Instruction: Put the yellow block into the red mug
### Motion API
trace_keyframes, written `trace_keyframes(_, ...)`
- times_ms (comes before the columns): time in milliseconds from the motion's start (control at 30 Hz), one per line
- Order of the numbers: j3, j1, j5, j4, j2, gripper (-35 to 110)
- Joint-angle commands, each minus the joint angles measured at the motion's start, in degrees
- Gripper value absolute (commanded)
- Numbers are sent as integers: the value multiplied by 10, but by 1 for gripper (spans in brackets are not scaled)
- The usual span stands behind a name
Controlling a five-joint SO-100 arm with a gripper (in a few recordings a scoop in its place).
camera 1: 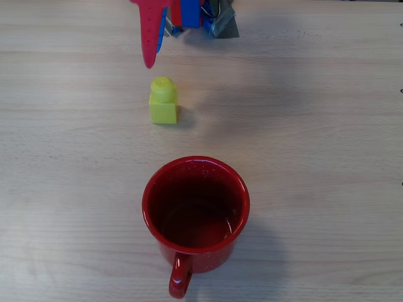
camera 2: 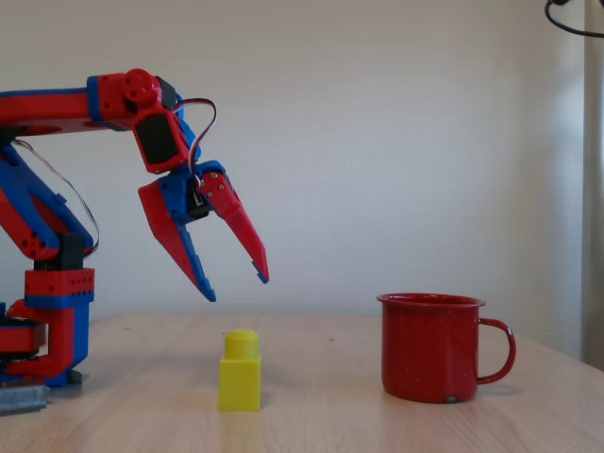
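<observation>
The yellow block (camera 1: 164, 101) (camera 2: 240, 372) stands upright on the wooden table, stud on top. The red mug (camera 1: 196, 214) (camera 2: 431, 347) stands apart from it, below it in the overhead view and to its right in the fixed view, its handle pointing away from the block. Nothing is in the mug. My red and blue gripper (camera 2: 238, 289) (camera 1: 150, 60) hangs open in the air, above the block and slightly on its arm side, fingers pointing down and holding nothing.
The arm's base (camera 2: 47, 330) stands at the table's left end in the fixed view, at the top edge in the overhead view. A pale wall runs behind the wooden table (camera 1: 315, 126).
</observation>
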Motion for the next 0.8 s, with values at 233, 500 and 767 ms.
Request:
trace_keyframes(233,-25,2,-9,-7,-25,36)
trace_keyframes(500,-3,4,2,-2,-54,51)
trace_keyframes(767,20,-4,37,-29,-98,53)
